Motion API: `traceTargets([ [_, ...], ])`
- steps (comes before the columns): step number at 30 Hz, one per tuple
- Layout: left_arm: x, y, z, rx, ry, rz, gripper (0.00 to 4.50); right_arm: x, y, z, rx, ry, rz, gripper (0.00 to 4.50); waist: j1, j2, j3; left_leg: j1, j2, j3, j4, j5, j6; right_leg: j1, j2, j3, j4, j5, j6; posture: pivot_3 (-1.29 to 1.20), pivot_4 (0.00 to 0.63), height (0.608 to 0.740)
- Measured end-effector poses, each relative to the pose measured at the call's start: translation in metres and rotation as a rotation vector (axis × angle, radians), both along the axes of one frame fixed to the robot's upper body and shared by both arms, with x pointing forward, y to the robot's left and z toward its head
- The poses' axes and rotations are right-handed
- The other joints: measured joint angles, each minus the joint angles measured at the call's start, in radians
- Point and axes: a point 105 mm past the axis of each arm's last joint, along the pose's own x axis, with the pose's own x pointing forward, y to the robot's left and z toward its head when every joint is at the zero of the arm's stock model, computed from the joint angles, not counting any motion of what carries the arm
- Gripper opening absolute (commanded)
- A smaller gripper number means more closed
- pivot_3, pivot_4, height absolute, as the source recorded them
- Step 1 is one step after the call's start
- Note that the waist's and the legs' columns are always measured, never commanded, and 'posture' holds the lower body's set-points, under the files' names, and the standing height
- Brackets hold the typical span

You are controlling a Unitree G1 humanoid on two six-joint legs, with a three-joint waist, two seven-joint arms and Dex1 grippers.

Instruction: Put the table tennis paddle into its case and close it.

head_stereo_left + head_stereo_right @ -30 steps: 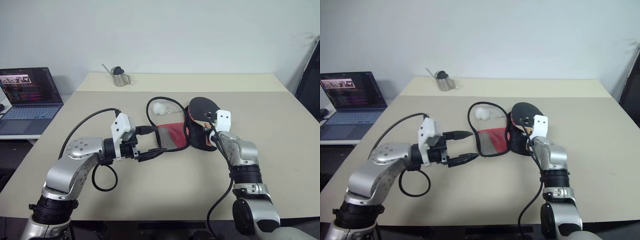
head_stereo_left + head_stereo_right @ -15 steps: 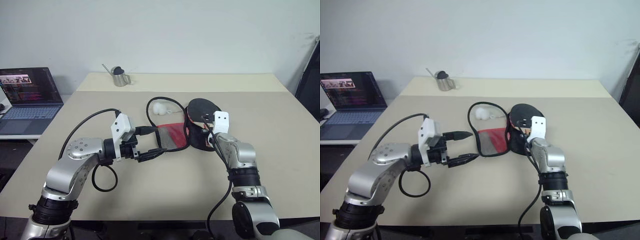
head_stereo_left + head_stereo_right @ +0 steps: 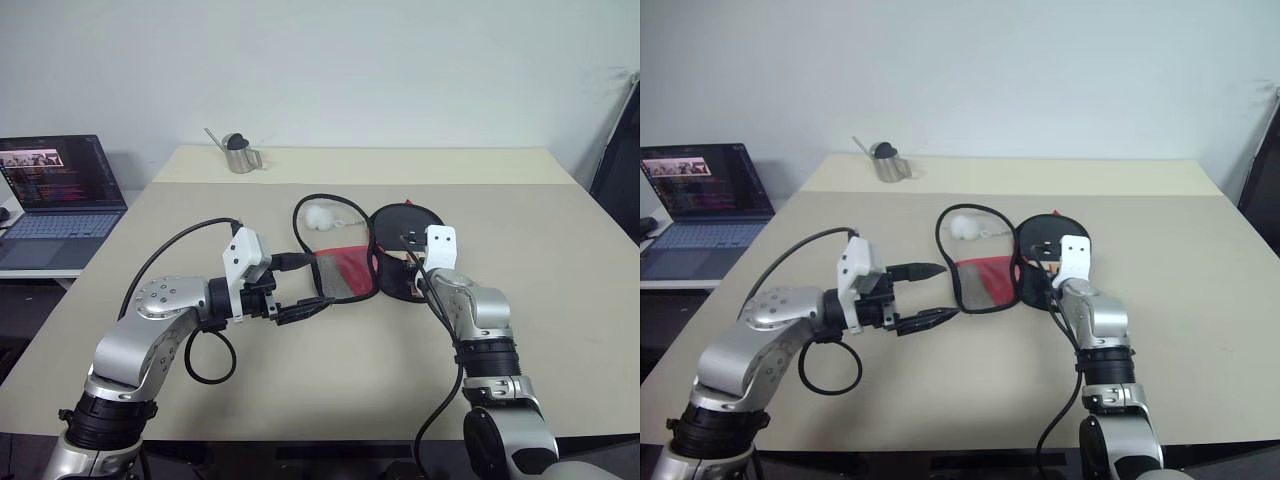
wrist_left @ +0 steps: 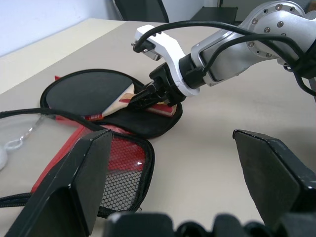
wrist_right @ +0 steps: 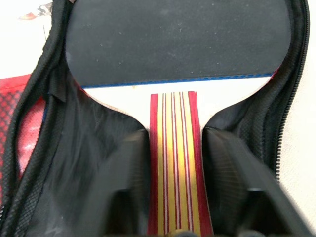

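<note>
The table tennis paddle (image 5: 173, 59) lies inside the opened case (image 4: 138, 126) near the table's (image 3: 560, 300) middle. The right wrist view shows the right gripper (image 5: 173, 163) straddling the striped handle, fingers parted beside it. The left gripper (image 3: 925, 295) hovers released beside the case's mesh flap.

- Black rubber face on table tennis paddle (image 5: 173, 39), thin blue line along its lower edge, pale wood below.
- Red and yellow stripes down paddle handle (image 5: 175, 163).
- Black fabric case (image 4: 143, 126), red panel and black mesh on open flap.
- Beige table (image 3: 330, 370).
- White ball (image 3: 318, 214).
</note>
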Motion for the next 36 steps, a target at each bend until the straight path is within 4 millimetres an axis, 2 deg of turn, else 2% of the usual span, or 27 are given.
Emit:
traceTargets([
  [2,0.000,0.000,0.000,0.000,0.000,0.000,4.26,0.000,0.002,0.000,0.006,-0.001,0.004,4.09,0.000,0.000,0.000,0.000,0.000,0.000,0.000,0.000,0.000,0.000,0.000,0.000,0.000,0.000,0.000,0.00,0.150,0.740],
  [4,0.000,0.000,0.000,0.000,0.000,0.001,4.26,-0.001,0.005,0.001,0.008,-0.002,0.015,4.47,0.000,0.000,0.000,0.000,0.000,0.000,0.000,0.000,0.000,0.000,0.000,0.000,0.000,0.000,0.000,0.00,0.150,0.740],
  [6,0.000,0.000,-0.001,0.000,0.002,0.002,4.26,-0.003,0.009,0.005,0.008,-0.012,0.037,4.47,0.000,0.000,0.000,0.000,0.000,0.000,0.000,0.000,0.000,0.000,0.000,0.000,0.000,0.000,0.000,0.00,0.150,0.740],
  [12,0.000,0.002,-0.005,-0.003,0.015,0.021,4.26,-0.018,0.009,0.036,0.003,-0.119,0.144,4.47,0.002,0.000,0.000,-0.001,0.000,-0.001,0.000,0.000,0.000,0.000,0.000,0.000,-0.001,0.000,0.000,0.00,0.150,0.740],
  [18,0.006,0.012,-0.006,-0.020,0.001,0.096,4.26,-0.039,-0.017,0.082,-0.094,-0.245,0.405,4.47,0.006,0.000,0.000,0.000,0.000,-0.001,0.000,0.000,0.000,0.000,0.000,-0.001,-0.001,0.000,0.000,0.00,0.150,0.740],
  [24,0.027,0.031,-0.016,-0.020,-0.009,0.247,4.26,-0.045,-0.028,0.090,-0.115,-0.248,0.529,4.47,0.000,0.000,0.000,0.000,0.000,0.000,0.000,0.000,0.000,0.000,0.001,0.000,-0.001,0.000,0.000,0.00,0.150,0.740],
  [28,0.038,0.045,-0.022,-0.046,0.009,0.328,4.26,-0.047,-0.022,0.096,-0.103,-0.269,0.584,4.47,0.002,0.000,0.000,0.000,0.000,0.000,0.000,0.000,0.000,0.000,0.000,0.000,-0.001,0.000,0.000,0.00,0.150,0.740],
  [32,0.055,0.066,-0.038,-0.025,0.042,0.462,4.26,-0.055,-0.013,0.100,-0.061,-0.284,0.686,4.47,0.005,0.000,0.000,0.000,0.000,-0.001,0.000,0.000,0.000,0.000,0.000,-0.001,-0.001,0.000,0.000,0.00,0.150,0.740],
  [36,0.078,0.085,-0.038,0.002,0.007,0.592,4.26,-0.061,-0.014,0.097,-0.062,-0.271,0.730,4.47,0.015,0.000,0.000,-0.001,0.000,-0.001,0.001,0.000,0.000,0.000,0.000,-0.002,-0.001,0.000,0.000,0.00,0.150,0.740],
])
